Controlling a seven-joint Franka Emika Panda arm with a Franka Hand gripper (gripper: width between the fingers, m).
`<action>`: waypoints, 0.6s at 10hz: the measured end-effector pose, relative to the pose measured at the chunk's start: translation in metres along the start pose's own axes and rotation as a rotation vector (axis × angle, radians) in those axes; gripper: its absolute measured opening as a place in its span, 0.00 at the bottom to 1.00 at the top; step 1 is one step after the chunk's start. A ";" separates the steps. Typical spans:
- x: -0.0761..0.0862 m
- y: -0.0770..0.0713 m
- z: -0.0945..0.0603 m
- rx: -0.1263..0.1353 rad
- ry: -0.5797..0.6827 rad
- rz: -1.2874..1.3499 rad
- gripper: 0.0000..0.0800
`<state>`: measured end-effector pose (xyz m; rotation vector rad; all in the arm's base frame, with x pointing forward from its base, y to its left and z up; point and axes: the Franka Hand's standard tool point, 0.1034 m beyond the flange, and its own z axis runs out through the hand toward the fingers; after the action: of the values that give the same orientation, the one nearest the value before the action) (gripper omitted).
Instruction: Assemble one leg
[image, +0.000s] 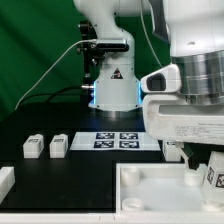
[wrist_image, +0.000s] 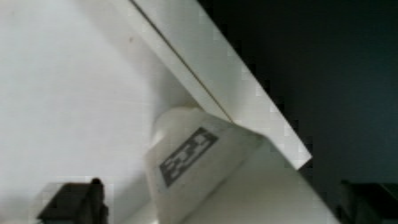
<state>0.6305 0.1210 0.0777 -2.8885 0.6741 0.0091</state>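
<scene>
My gripper hangs over the right end of the large white panel at the exterior view's right. It is open around a leg, a white stubby post with a black-and-white tag. In the wrist view the leg runs out from between my dark fingers, and its far end rests against the panel beside a raised rim. My gripper sits close above it. Two more legs stand on the table at the left.
The marker board lies in front of the robot base. A white part pokes in at the left edge. Black table surface lies between the loose legs and the panel.
</scene>
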 end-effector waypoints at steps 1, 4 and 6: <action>0.004 0.004 0.003 -0.016 0.018 -0.184 0.81; 0.006 0.005 0.004 -0.014 0.032 -0.186 0.69; 0.005 0.003 0.005 -0.003 0.029 -0.034 0.46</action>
<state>0.6337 0.1167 0.0723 -2.9084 0.6299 -0.0365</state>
